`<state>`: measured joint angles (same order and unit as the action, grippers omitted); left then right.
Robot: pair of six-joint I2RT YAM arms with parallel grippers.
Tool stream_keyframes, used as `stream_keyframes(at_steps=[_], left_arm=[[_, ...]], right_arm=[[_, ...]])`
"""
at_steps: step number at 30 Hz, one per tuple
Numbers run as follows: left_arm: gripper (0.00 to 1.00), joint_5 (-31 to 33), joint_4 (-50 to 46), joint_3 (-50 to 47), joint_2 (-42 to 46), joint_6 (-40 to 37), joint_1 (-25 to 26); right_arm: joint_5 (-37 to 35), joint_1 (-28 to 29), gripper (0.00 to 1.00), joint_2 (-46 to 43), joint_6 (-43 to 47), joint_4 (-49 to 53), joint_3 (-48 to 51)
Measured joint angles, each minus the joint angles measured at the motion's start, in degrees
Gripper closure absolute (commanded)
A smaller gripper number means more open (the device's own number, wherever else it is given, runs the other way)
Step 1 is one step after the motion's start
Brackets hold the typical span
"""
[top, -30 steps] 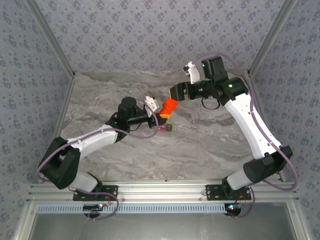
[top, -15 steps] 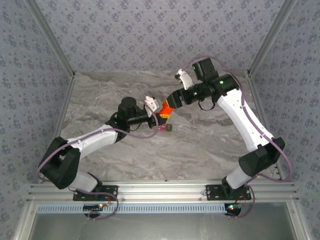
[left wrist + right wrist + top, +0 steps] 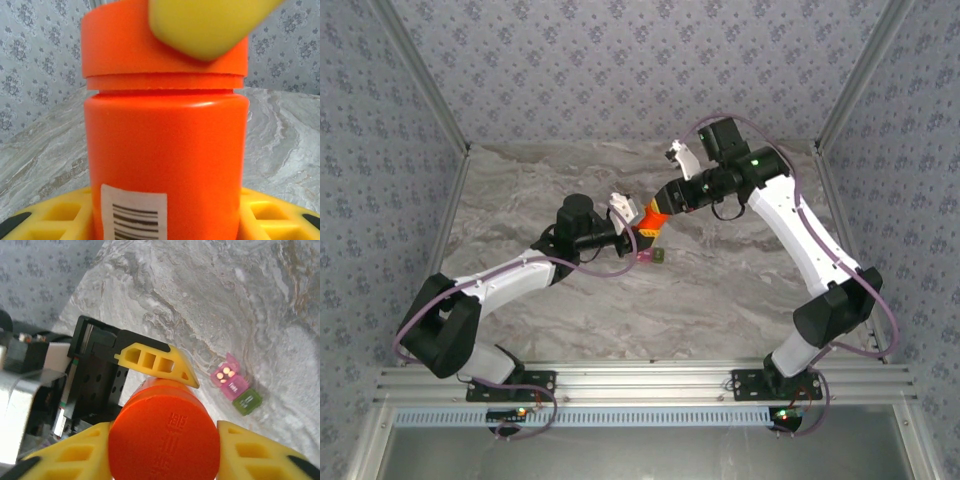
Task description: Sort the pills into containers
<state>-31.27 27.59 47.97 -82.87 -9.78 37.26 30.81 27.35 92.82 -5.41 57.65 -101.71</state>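
Nearest us, on the bench (image 3: 740, 290) just on the near side of the orange pill bottle (image 3: 165, 165), lies the pill box (image 3: 235, 387). Its pink compartment shows pale spots that may be pills, and the olive-green one is joined beside it. To the bottle's left, the left gripper (image 3: 636, 232) has its jaws pinching the bottle's body. On the bottle's far side, the right gripper (image 3: 667, 201) sets its jaws against both sides of the cap (image 3: 164, 437), pinching it. We judge the step to be unscrewing. We should clamp the body firmly, twist squarely about the bottle's axis, then lift the cap straight off so nothing spills.
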Motion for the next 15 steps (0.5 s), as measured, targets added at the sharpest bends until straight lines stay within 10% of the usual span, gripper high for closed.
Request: stream_keyframes(at_steps=[15], left_arm=[[1.0,1.6,-1.6,0.0,0.0,-0.1,-0.3]], right_arm=[[-14.9,6.0,0.21,-8.0,-40.4,-18.3,14.0]])
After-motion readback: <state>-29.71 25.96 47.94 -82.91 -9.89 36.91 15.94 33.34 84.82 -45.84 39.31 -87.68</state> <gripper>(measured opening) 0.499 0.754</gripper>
